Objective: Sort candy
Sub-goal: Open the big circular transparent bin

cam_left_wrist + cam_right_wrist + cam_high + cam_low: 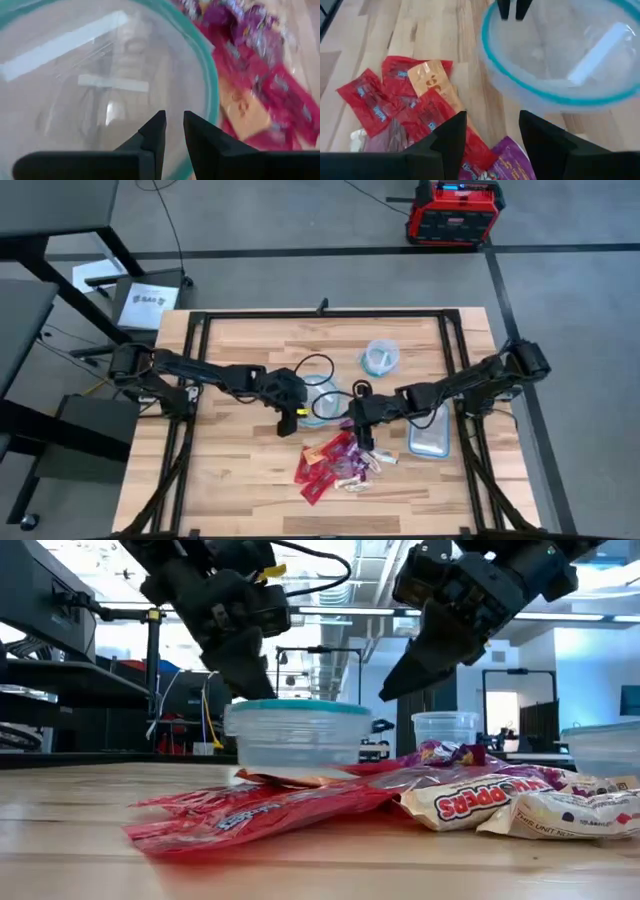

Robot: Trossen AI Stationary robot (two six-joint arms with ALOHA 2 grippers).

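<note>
The candy (335, 465) lies in a loose pile on the wooden table, near its front: red, purple, orange and whitish wrappers (410, 105). A clear round bowl (322, 402) with a bluish rim stands just behind the pile. My left gripper (174, 132) hovers over the bowl's rim (212, 100) with only a narrow gap between its fingers and nothing in it. Above the pile's far edge, beside the bowl, my right gripper (492, 135) hangs open and empty. In the low view both grippers (250, 680) (400, 680) are well clear of the table.
A second clear round bowl (380, 358) stands farther back on the table. A clear rectangular tub (430, 430) lies to the right of the pile, close under my right arm. A black frame (320, 315) runs around the tabletop. Bare wood shows at the near left (230, 480).
</note>
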